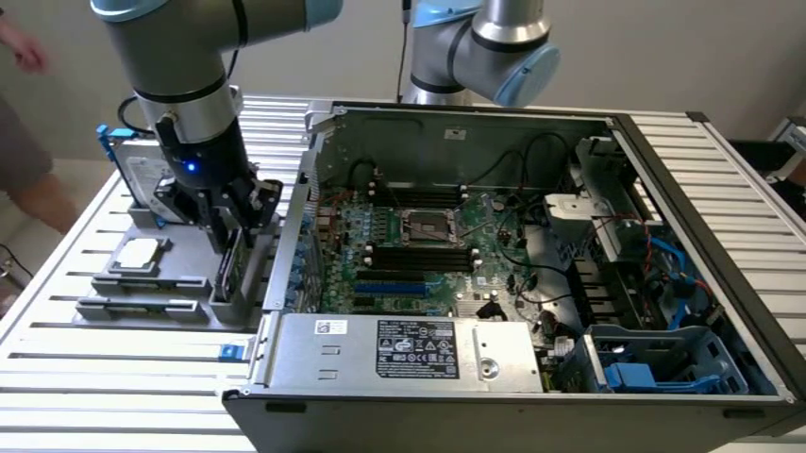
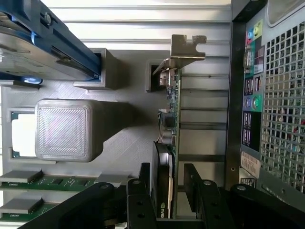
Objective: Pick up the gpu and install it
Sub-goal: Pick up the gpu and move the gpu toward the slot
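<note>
The gpu (image 2: 169, 138) stands on its edge in a slot of the grey holder (image 2: 124, 138). I see its green board edge, its black cover, and its silver end bracket (image 2: 185, 47) at the far end. My gripper (image 2: 169, 200) is open and straddles the card's near end, one black finger (image 2: 143, 195) on each side, with a small gap to the card. In the exterior view the gripper (image 1: 234, 225) reaches down onto the gpu (image 1: 229, 272) in the holder (image 1: 139, 307), at the exterior view's left of the open computer case (image 1: 504, 255).
The holder also carries a hard drive in a blue frame (image 1: 132, 165), a square silver processor (image 1: 139, 253) and memory sticks (image 2: 28, 179). The case's motherboard has blue slots (image 1: 384, 285). A second arm (image 1: 485, 47) stands behind the case. A person (image 1: 19, 113) stands at the far left.
</note>
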You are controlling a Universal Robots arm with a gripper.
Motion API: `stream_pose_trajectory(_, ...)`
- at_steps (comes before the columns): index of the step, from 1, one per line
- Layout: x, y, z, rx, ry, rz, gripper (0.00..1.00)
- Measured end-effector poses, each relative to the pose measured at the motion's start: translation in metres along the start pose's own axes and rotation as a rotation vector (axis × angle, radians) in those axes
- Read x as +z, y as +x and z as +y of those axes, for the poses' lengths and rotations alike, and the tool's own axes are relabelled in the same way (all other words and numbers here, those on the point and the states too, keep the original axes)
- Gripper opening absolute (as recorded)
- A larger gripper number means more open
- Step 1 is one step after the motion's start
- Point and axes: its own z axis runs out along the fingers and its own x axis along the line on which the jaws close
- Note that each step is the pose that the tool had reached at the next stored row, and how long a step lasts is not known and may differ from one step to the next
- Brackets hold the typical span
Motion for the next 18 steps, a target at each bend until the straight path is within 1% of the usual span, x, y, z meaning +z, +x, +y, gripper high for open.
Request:
stream_pose_trajectory(4, 0.0001, -0.0002, 0.0, 0.011, 0.0, -0.0001, 0.42)
stream_pose_trajectory(10, 0.001, -0.0003, 0.0002, 0.044, -0.001, -0.0014, 0.42)
stream_pose_trajectory(18, 0.0011, 0.0017, 0.0019, 0.046, -0.0009, -0.0013, 0.42)
